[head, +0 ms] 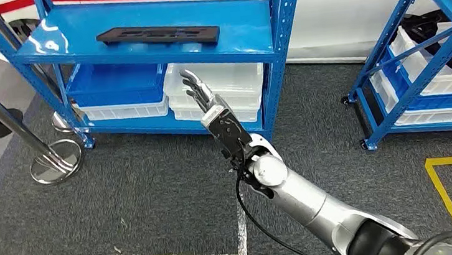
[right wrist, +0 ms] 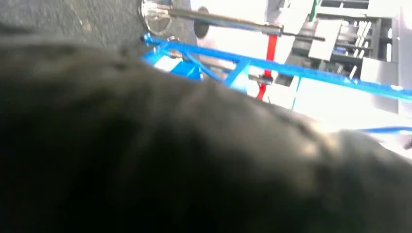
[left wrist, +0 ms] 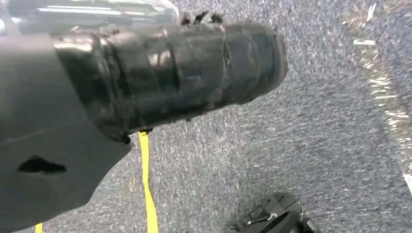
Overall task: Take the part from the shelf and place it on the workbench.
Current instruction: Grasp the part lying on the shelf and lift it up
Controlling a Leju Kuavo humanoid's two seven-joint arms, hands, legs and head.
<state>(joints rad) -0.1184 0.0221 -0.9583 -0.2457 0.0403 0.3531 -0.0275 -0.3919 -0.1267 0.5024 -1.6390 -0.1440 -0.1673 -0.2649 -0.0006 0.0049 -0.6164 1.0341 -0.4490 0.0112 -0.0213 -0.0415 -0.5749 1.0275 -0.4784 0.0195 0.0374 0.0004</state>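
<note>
A blue shelf (head: 159, 46) stands on the grey carpet with white and blue bins (head: 220, 90) stacked on its lower level, and a second blue shelf (head: 416, 53) stands off to the right. On the upper board of the first shelf lies the part (head: 158, 35), a long flat black piece, well apart from any hand. The right hand (head: 205, 98) is raised in front of the bins below that board, fingers stretched out and apart, holding nothing; of the left hand (left wrist: 170, 73) I see just its dark cover over the carpet and cannot tell how its fingers lie.
</note>
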